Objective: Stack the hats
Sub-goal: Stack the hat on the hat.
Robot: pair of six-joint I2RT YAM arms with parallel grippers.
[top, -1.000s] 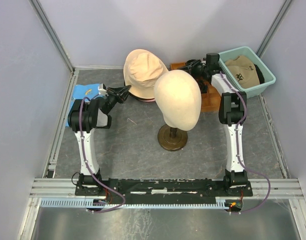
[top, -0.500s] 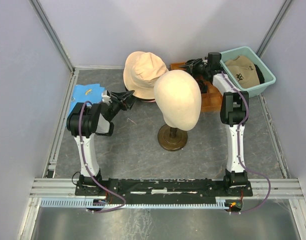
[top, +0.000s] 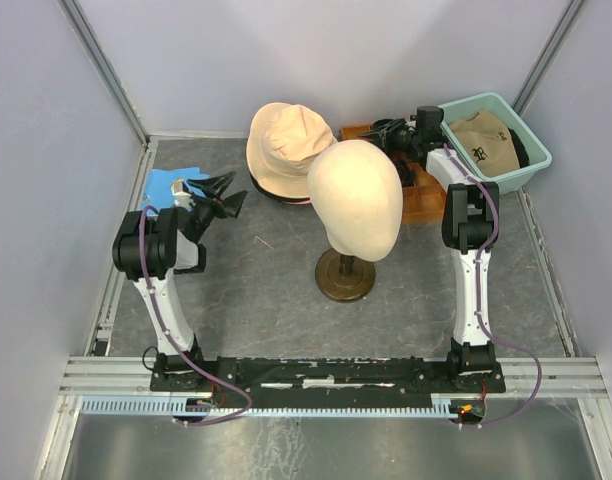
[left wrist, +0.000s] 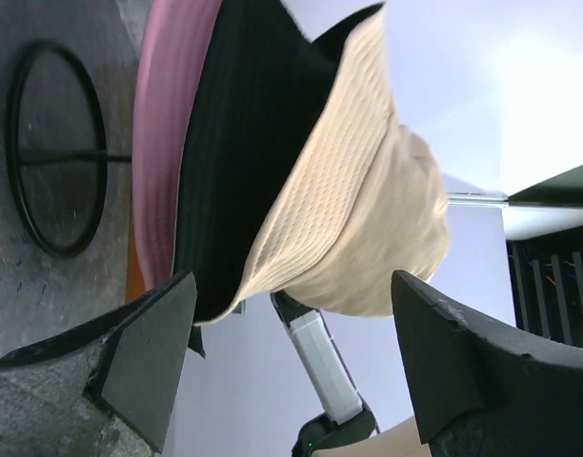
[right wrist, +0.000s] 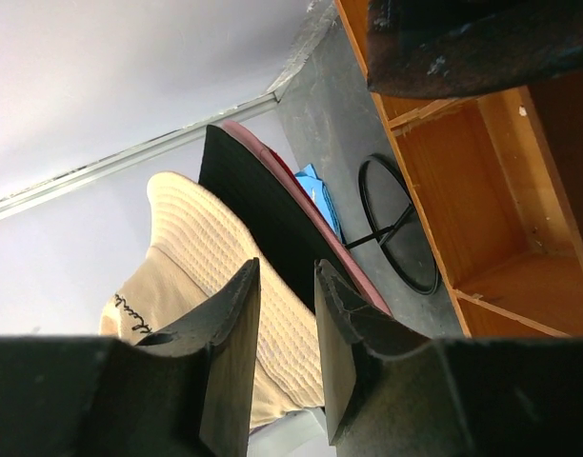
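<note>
The beige hat [top: 289, 148] with black lettering lies on top of a pile at the back of the table, over the black cap [left wrist: 244, 143] and the pink bucket hat [left wrist: 168, 124]. My left gripper [top: 218, 190] stands wide open just left of the pile, holding nothing [left wrist: 291, 352]. The tan cap with black emblem [top: 486, 143] sits in the teal tub [top: 531, 150]. My right gripper [top: 386, 133] hovers over the wooden box right of the pile. Its jaws [right wrist: 287, 286] stand a narrow gap apart with nothing between them. The beige hat [right wrist: 206, 276] shows beyond them.
A cream mannequin head [top: 355, 200] on a brown stand [top: 346, 275] rises mid-table. A brown wooden box [top: 418, 195] sits behind it. A blue cloth [top: 171, 185] lies at the left. A black wire ring stand [left wrist: 53, 143] rests on the floor by the pile.
My left gripper opened, let go of the beige hat's brim and drew back to the left. The hat settled flatter on the pile. The right gripper stayed put.
</note>
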